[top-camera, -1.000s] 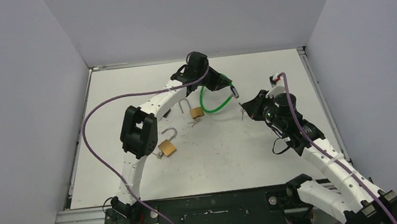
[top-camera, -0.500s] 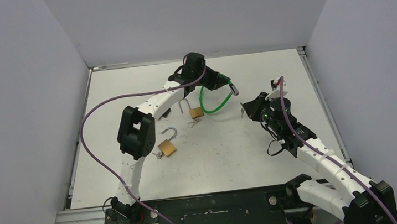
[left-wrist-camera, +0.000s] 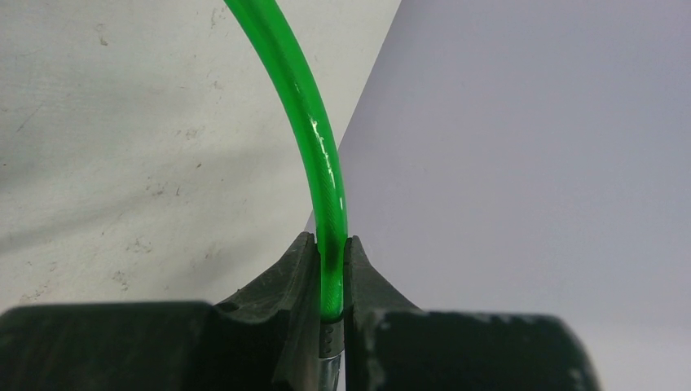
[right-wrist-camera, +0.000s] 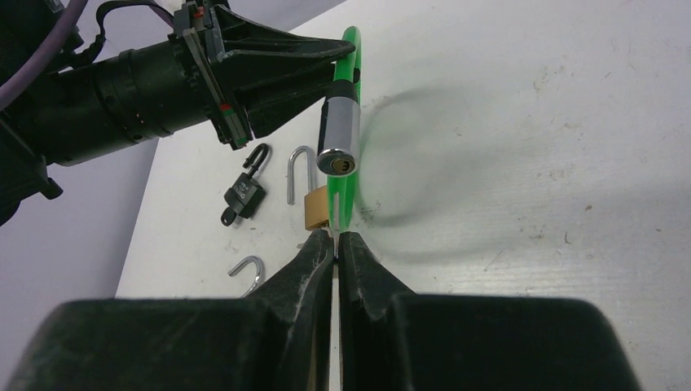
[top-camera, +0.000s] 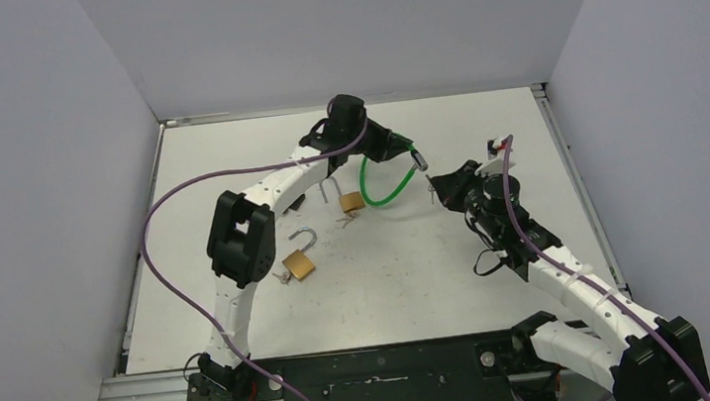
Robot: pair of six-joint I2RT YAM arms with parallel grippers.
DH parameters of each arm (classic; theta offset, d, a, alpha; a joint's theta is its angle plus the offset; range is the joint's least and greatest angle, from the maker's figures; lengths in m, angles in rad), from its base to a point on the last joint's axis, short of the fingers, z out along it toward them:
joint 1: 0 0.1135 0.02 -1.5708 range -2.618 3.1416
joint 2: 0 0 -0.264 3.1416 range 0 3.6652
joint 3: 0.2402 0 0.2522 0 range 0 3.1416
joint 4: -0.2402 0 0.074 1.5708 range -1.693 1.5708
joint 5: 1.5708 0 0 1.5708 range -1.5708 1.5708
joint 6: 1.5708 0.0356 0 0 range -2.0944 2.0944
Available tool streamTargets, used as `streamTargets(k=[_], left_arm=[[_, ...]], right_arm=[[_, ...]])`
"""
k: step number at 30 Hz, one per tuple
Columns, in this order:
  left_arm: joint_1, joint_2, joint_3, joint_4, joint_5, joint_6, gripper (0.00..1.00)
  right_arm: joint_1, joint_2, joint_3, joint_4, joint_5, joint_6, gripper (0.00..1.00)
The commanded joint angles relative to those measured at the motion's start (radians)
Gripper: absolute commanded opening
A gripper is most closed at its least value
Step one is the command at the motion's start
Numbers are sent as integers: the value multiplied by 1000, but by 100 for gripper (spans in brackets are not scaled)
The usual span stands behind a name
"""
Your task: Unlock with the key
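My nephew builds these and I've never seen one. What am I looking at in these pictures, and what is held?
These are two white-and-black robot arms bolted to a white table, each ending in a two-finger gripper. One picture looks down from above; the other two come from wrist cameras. The left gripper is shut on a green plastic-coated cable lock, beside its silver metal cylinder with the keyhole. The right gripper is shut, pointing toward that keyhole; a small silver key sits in its grip. On the table lie two brass padlocks with open shackles and a small black padlock.
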Motion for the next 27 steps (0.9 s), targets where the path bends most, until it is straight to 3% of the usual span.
streamTargets(k=[1,27], left_arm=[[5,-77,3,74,31,-11,0],[3,-95,-15,75,63,12,0]], right_arm=[[-7,20,2,89,22,16,0],[-20,42,22,117,25,34,0]])
